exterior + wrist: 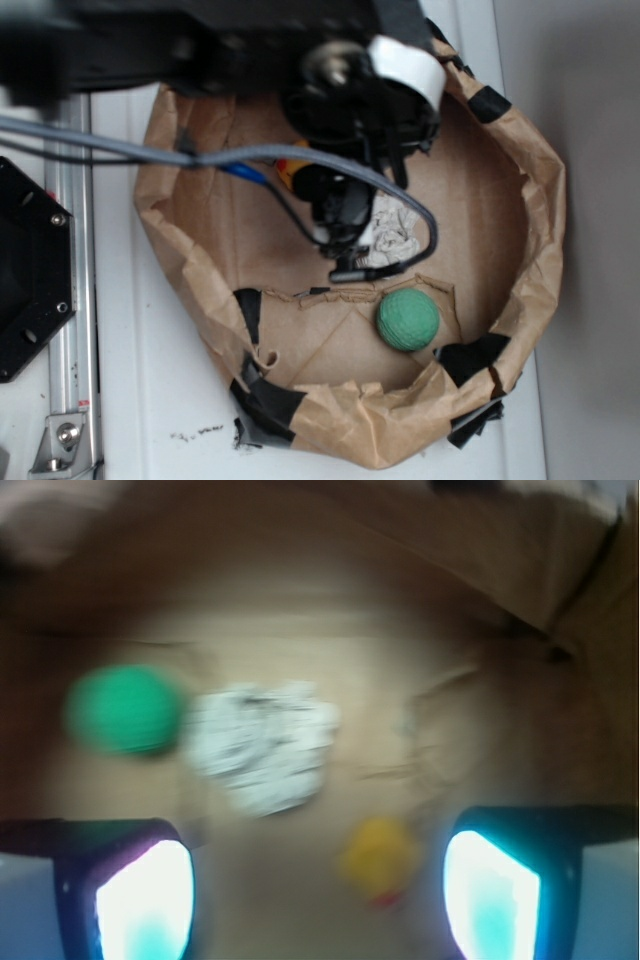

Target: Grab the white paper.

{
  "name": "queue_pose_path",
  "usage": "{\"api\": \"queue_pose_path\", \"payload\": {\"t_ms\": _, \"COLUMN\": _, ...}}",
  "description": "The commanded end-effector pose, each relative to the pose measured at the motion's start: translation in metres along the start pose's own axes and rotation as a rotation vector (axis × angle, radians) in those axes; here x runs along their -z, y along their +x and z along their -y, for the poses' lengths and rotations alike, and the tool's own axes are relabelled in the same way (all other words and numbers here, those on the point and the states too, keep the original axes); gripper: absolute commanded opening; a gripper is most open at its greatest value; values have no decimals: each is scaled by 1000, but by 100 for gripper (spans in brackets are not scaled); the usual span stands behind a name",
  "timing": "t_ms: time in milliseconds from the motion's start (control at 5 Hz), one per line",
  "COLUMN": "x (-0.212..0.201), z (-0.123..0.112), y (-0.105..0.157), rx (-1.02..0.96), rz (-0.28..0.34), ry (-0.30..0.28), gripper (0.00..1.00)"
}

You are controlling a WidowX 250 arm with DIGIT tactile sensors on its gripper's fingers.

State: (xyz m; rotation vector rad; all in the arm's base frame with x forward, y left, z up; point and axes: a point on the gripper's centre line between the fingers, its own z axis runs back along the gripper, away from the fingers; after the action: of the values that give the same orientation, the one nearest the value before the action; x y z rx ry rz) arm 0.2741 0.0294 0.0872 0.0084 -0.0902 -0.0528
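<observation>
The white paper [265,742] is a crumpled white-grey ball lying on the brown floor, ahead of my gripper and a little left of centre in the wrist view. In the exterior view the white paper [393,232] shows partly beside the arm. My gripper [318,890] is open, its two fingers wide apart, with only floor and a small yellow object showing between them. In the exterior view the gripper [345,235] hangs over the pen next to the paper; its jaws are hidden by the arm. The wrist view is blurred.
A green ball [125,709] lies just left of the paper; it also shows in the exterior view [408,319]. A small yellow object [378,857] lies near the right finger. A brown paper wall [540,230] with black tape rings the area. Cables drape over the pen.
</observation>
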Motion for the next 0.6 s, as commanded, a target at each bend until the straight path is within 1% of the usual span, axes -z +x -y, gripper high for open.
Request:
{"api": "queue_pose_path", "payload": {"t_ms": 0, "x": 70, "z": 40, "y": 0, "rx": 201, "rz": -47, "ry": -43, "gripper": 100}}
{"api": "queue_pose_path", "payload": {"t_ms": 200, "x": 82, "z": 46, "y": 13, "rx": 205, "rz": -46, "ry": -36, "gripper": 100}}
{"api": "queue_pose_path", "payload": {"t_ms": 400, "x": 76, "z": 35, "y": 21, "rx": 148, "rz": -27, "ry": -56, "gripper": 0}}
